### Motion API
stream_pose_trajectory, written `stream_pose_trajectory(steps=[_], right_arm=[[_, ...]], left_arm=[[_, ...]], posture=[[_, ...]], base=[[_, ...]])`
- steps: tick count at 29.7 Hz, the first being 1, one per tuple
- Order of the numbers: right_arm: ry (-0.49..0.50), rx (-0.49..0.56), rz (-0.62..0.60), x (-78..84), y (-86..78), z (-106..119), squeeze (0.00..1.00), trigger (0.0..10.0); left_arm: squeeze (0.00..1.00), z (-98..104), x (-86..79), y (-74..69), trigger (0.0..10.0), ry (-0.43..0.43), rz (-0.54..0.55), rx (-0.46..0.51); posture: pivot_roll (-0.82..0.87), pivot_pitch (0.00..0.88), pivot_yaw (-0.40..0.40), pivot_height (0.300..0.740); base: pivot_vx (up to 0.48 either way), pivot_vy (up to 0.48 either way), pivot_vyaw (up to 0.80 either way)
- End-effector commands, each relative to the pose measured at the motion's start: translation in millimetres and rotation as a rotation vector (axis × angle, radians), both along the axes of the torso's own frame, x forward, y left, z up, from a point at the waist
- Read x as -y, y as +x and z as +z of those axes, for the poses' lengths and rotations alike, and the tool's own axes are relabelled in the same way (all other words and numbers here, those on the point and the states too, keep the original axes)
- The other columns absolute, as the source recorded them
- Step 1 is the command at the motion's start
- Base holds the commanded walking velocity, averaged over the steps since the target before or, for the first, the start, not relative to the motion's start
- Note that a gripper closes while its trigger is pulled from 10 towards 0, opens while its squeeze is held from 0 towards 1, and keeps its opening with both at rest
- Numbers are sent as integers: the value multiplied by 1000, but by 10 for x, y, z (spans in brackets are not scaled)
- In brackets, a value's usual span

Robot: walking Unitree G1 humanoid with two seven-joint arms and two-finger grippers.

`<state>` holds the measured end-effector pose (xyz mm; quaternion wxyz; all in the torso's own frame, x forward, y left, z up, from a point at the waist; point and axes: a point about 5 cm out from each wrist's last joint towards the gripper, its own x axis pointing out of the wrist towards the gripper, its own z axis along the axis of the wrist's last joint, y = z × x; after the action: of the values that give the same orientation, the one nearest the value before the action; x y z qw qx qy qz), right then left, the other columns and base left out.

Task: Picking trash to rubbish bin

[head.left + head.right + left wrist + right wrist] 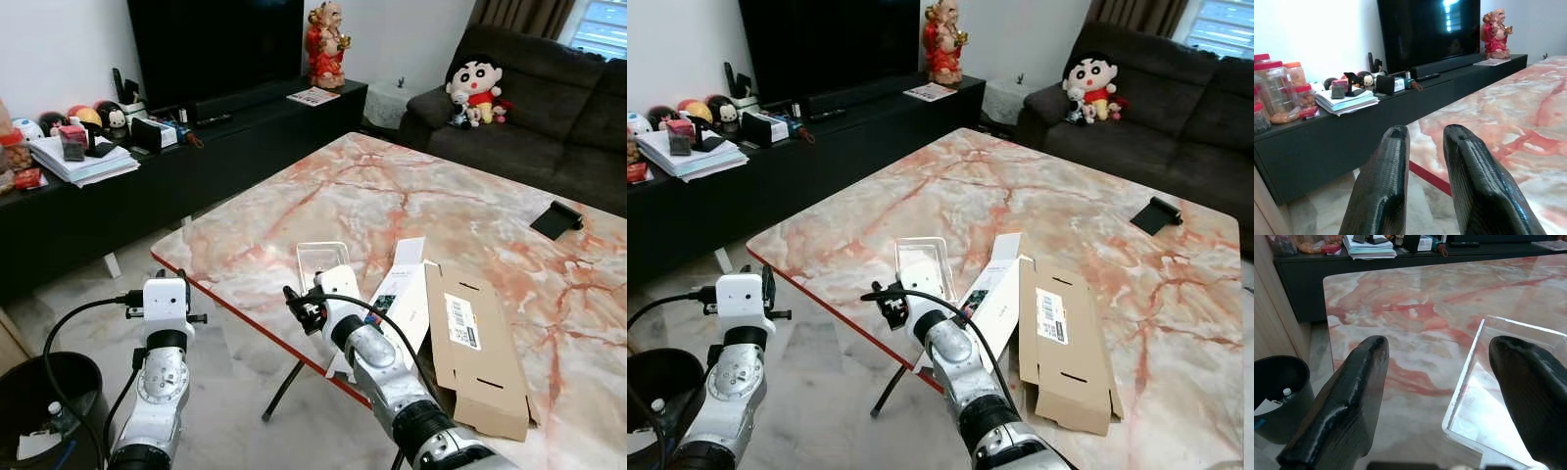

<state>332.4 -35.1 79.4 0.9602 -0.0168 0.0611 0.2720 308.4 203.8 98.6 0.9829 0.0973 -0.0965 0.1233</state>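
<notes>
Hovering right hand [1440, 382], fingers spread, clear tray [1508, 396] partly hidden

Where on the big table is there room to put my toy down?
The marble table is bare across its far half, between the clear tray and the black pouch. Its left corner beside the tray is free too. The near edge is crowded: tray, white box, flat cardboard box and the open right gripper above the tray's edge.
</notes>
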Motion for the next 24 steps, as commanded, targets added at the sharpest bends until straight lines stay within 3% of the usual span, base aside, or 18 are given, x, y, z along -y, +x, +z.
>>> stream_pose_trajectory(steps=[1, 20, 24], right_arm=[[35, 28, 30, -164, 12, 124, 0, 10000], [51, 45, 40, -167, 21, 164, 0, 10000], [50, 46, 42, -166, 21, 165, 0, 10000]], left_arm=[[0, 39, 9, 28, 10000, 5, -7, 5], [0, 87, -22, 34, 10000, 6, 16, 30], [0, 90, -23, 35, 10000, 7, 18, 33]], posture=[[50, 0, -94, 740], [53, 0, -94, 740], [53, 0, -94, 740]], base=[[0, 0, 0], [0, 0, 0], [271, 0, 0]])
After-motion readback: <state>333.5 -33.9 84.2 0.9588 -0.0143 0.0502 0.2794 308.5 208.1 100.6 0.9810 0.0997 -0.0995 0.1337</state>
